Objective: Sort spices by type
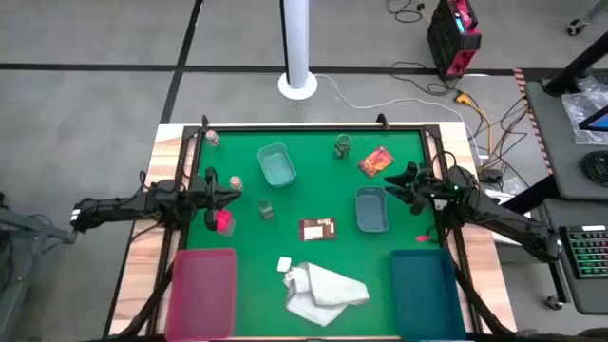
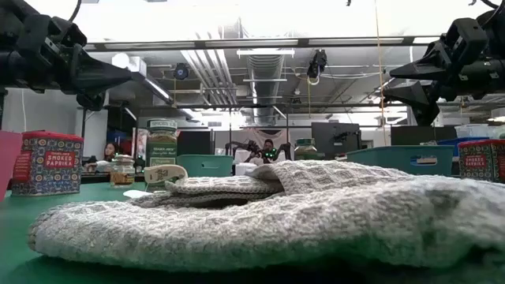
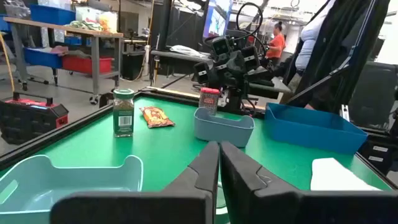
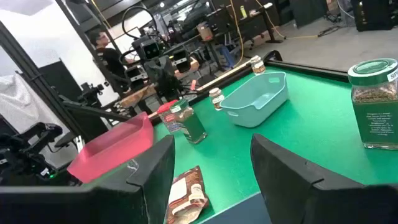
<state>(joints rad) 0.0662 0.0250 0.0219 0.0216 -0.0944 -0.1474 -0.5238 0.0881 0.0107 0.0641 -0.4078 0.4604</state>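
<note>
Two pincers, both empty: left pincer (image 1: 231,197) pressed closed over the surface's left side, right pincer (image 1: 394,186) parted beside the small tray (image 1: 371,209). Spices lie scattered: red block (image 1: 223,221), greenish jar (image 1: 342,145), brown packet (image 1: 317,229). I judge sorting barely begun; next I pick one spice.

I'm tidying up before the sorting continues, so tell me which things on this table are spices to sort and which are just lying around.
For the job:
green-lidded jars
pink-topped jars
red block
red-orange packet
brown packet

Lying about:
white cloth
pale trays
pink bin
blue bin
</note>
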